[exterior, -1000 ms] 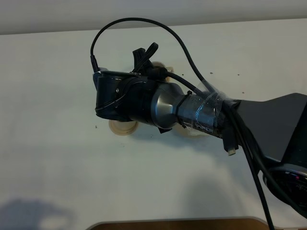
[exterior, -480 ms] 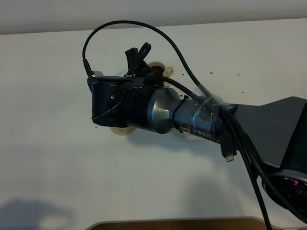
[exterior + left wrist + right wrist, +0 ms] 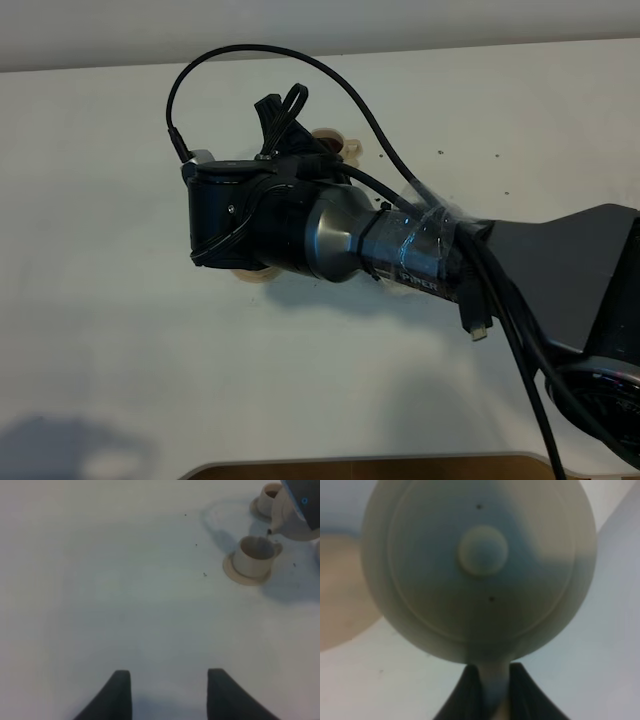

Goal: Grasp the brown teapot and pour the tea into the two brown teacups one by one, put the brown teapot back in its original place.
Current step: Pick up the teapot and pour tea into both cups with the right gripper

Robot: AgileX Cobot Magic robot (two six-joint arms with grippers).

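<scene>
A white worktop (image 3: 90,330) lay softly shadowed below a pale wall (image 3: 450,20), a brown wooden edge (image 3: 370,468) along its near side.

Tan teapot (image 3: 292,522) tilted, spout above nearer teacup (image 3: 254,556); other teacup (image 3: 270,492) beyond.

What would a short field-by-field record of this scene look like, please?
Right end effector: shut on the brown teapot by its handle
Teapot pose: lifted, tilted, spout over the nearer teacup
Farther teacup: on its saucer, inside looks dark
Left end effector: open, empty, apart from the tea set
Table: white
</scene>
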